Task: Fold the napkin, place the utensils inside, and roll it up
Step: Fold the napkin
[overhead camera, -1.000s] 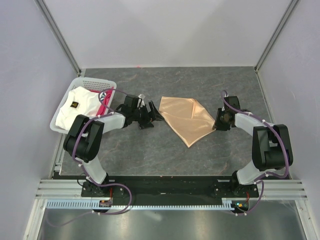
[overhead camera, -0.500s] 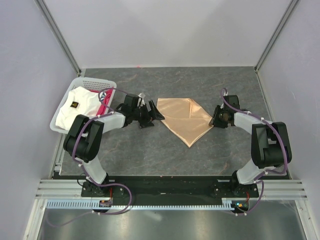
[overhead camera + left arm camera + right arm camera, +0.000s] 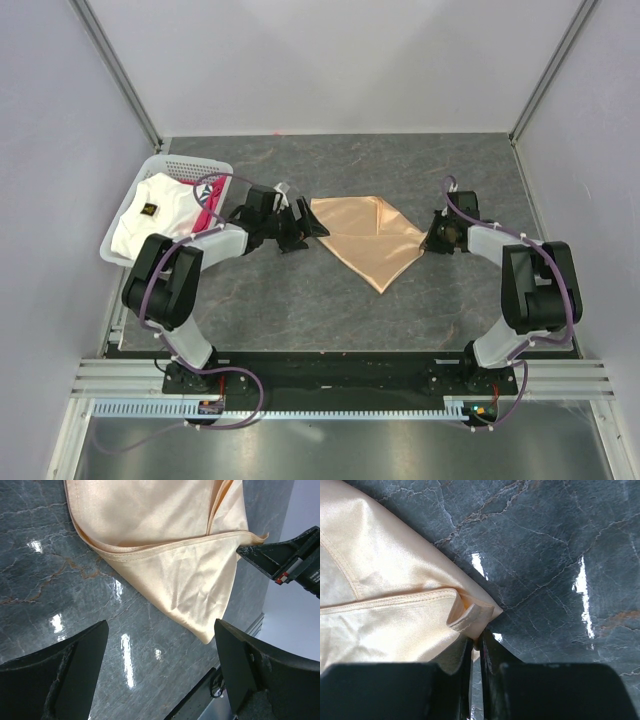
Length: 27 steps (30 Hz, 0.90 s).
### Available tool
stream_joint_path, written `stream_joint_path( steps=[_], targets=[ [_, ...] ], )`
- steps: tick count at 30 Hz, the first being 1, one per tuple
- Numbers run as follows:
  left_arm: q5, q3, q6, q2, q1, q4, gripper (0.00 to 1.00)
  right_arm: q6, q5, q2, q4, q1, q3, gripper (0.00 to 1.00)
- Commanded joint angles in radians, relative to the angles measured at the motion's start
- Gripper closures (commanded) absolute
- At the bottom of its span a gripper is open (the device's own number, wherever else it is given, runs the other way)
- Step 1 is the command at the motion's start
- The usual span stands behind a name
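Peach cloth shows as a sliver in the thin slit between the jaws of my right gripper (image 3: 479,642). Its two black fingers (image 3: 395,690) are drawn nearly together on the right-hand corner of the napkin (image 3: 385,580), where two hemmed layers meet and curl up a little. My left gripper (image 3: 160,627) is the opposite, jaws spread wide with nothing between them. It sits low over the dark marbled table (image 3: 45,580) at the napkin's left side. Past its fingers I see the cloth's folded edge and its near point, and the tip of the other gripper at the far corner. From above, the napkin (image 3: 365,235) lies flat in folded layers in the middle of the table (image 3: 300,300), one point aimed toward my bases. The left gripper (image 3: 300,225) is just at its left corner and the right gripper (image 3: 432,243) touches its right corner. Well off to the left, by the table's edge, stands a white basket (image 3: 190,163). It holds a white cloth (image 3: 150,215) with a small dark mark and, beside it, a pink-red cloth (image 3: 208,212).
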<state>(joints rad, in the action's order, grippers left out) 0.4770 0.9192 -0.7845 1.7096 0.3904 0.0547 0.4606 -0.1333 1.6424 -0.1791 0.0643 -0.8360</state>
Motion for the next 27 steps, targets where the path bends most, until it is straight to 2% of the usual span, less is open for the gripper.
stream_joint_path(
  steps=[1, 10, 17, 20, 21, 22, 24, 27],
  targets=[
    [-0.011, -0.011, 0.028, -0.047, -0.004, 0.023, 0.06, 0.038, -0.006, 0.028, -0.046, 0.009, 0.081, 0.89],
    [-0.015, -0.034, 0.033, -0.048, -0.036, 0.047, 0.06, 0.179, 0.029, -0.134, -0.056, 0.046, 0.216, 0.92],
    [-0.014, -0.033, 0.034, -0.051, -0.051, 0.048, 0.06, 0.312, 0.067, -0.233, -0.08, 0.205, 0.278, 0.86],
    [-0.02, -0.031, 0.042, -0.054, -0.054, 0.04, 0.06, 0.335, 0.087, -0.272, -0.132, 0.252, 0.255, 0.61],
    [-0.029, -0.031, 0.048, -0.056, -0.054, 0.036, 0.06, 0.336, 0.093, -0.288, -0.172, 0.256, 0.247, 0.46],
    [-0.035, -0.031, 0.053, -0.057, -0.056, 0.025, 0.06, 0.331, 0.092, -0.305, -0.192, 0.259, 0.235, 0.4],
    [-0.052, -0.028, 0.063, -0.054, -0.054, 0.013, 0.06, 0.299, 0.092, -0.355, -0.27, 0.258, 0.181, 0.3],
    [-0.064, -0.026, 0.073, -0.044, -0.054, -0.001, 0.06, 0.242, 0.106, -0.389, -0.364, 0.259, 0.085, 0.25]
  ],
)
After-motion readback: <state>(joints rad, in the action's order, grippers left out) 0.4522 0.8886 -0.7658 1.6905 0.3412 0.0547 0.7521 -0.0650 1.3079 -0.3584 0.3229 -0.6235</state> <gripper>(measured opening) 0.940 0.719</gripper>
